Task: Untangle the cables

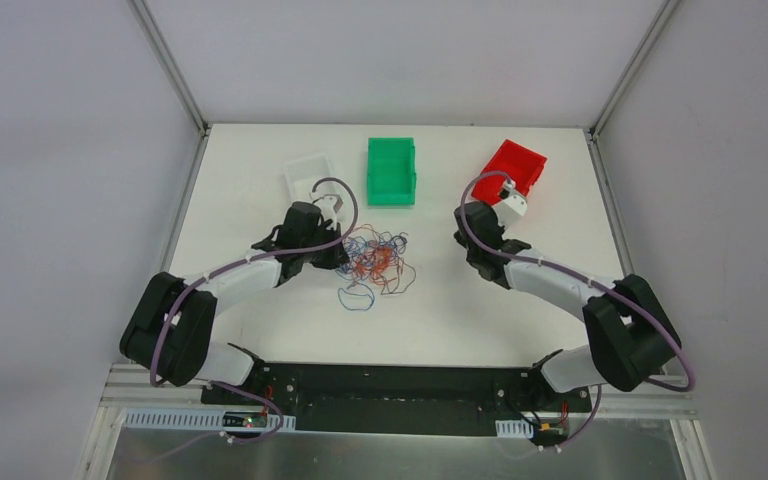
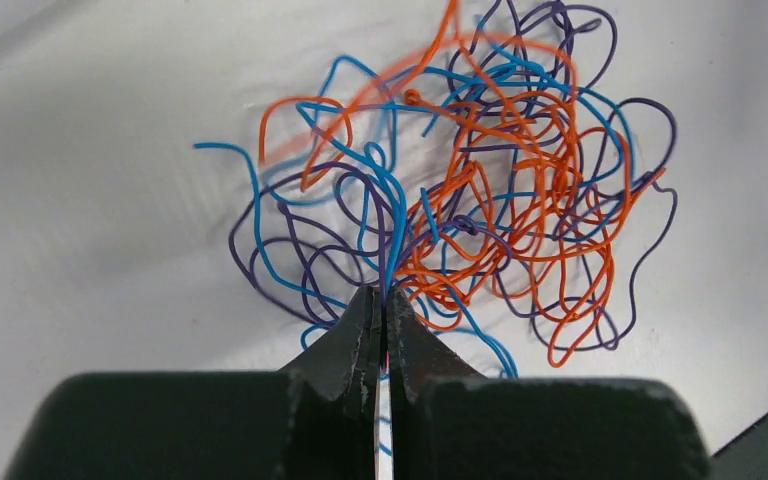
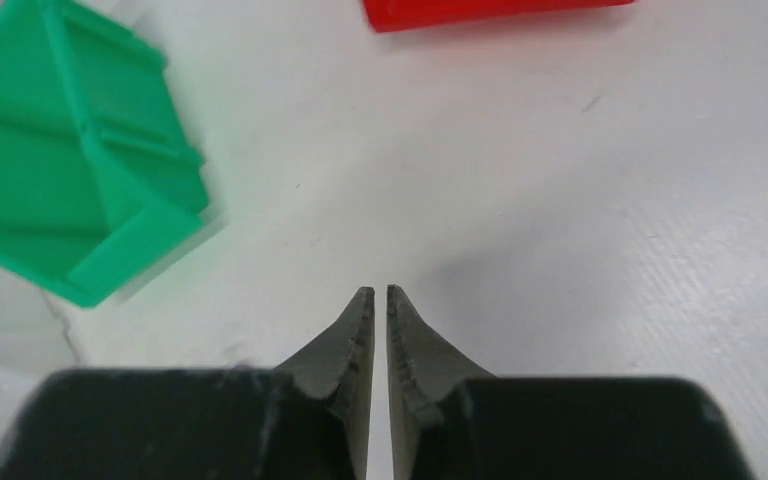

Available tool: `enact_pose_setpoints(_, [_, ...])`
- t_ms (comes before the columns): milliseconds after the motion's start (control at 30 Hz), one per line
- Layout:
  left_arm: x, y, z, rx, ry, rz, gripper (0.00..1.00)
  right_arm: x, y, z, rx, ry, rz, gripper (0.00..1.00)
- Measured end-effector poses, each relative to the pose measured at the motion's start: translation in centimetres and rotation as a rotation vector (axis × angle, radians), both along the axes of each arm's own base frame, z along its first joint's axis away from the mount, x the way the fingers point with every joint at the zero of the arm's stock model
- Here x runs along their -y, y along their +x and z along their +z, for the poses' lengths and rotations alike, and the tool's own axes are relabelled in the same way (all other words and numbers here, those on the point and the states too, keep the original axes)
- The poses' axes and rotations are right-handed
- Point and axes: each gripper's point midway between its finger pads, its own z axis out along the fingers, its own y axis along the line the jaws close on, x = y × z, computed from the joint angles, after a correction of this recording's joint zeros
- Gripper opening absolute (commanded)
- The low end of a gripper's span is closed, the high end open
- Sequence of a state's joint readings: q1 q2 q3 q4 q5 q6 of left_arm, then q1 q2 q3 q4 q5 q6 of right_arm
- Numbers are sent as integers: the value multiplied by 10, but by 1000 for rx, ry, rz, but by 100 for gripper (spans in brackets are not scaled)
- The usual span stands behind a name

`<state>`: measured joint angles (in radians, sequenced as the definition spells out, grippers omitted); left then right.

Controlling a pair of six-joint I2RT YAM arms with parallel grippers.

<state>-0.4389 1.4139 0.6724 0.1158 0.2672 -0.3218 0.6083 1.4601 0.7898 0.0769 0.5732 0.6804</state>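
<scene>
Dozens of loops of thin cables (image 1: 375, 262) in blue, orange-red and dark purple are being shown bunched in one knot on the white table (image 1: 430, 330), just nearer the arm bases than the green bin (image 1: 391, 170). A few looser blue and orange strands are being trailed out on the side of the knot farthest from the green bin. The knot is being gripped at its left edge by the left gripper (image 2: 384, 300). Its fingers are being pressed together, and blue strands are being pinched between the tips. The right gripper (image 3: 380, 293) is being held over bare table to the right of the green bin, well apart from the knot. Its fingers are being held only a narrow slit apart, with nothing being pinched between them. A white bin (image 1: 308, 175) is being shown just left of the green bin, and a red bin (image 1: 515, 165), set at an angle, well to its right.
</scene>
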Motion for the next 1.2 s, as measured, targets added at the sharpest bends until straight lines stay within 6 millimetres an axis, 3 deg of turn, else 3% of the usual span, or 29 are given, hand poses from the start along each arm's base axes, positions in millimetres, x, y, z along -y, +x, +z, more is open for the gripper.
enact_pose_setpoints(67, [-7,-1,1,18,17,26,0,19,-5,2,33,-13,-72,5])
enact_pose_setpoints(100, [-10,-3,3,30,20,35,0,23,-7,2,43,-13,-89,17])
enact_pose_setpoints(167, [-15,-7,7,54,18,46,0,26,-10,2,64,-5,-82,55])
enact_pose_setpoints(200, [-15,-7,10,61,15,45,0,20,-10,1,68,6,-45,69])
enact_pose_setpoints(267, [-13,-5,13,74,5,43,0,1,-9,-1,61,43,57,78])
enact_pose_setpoints(333, [-11,-6,13,73,-3,33,0,-27,-7,-3,43,87,185,80])
enact_pose_setpoints(500, [-9,-6,12,68,-9,26,0,-101,-3,-13,-37,180,453,69])
enact_pose_setpoints(633, [-9,-6,12,68,-9,25,0,-149,-14,-19,-96,236,610,58])
enact_pose_setpoints(700, [-9,-6,11,68,-8,25,0,-162,-21,-23,-118,245,652,55])
enact_pose_setpoints(900, [-9,-6,10,65,-7,25,0,-173,-39,-38,-190,256,686,47])
enact_pose_setpoints(933, [-9,-7,10,62,-6,25,0,-172,-39,-41,-201,253,681,40])
enact_pose_setpoints(967, [-9,-7,9,60,-5,26,0,-170,-40,-44,-213,247,675,18])
enact_pose_setpoints(1033, [-9,-7,7,56,-3,25,0,-166,-41,-48,-227,231,665,0])
enact_pose_setpoints(1200, [-12,-6,6,56,11,40,0,-152,-34,-48,-224,207,596,0])
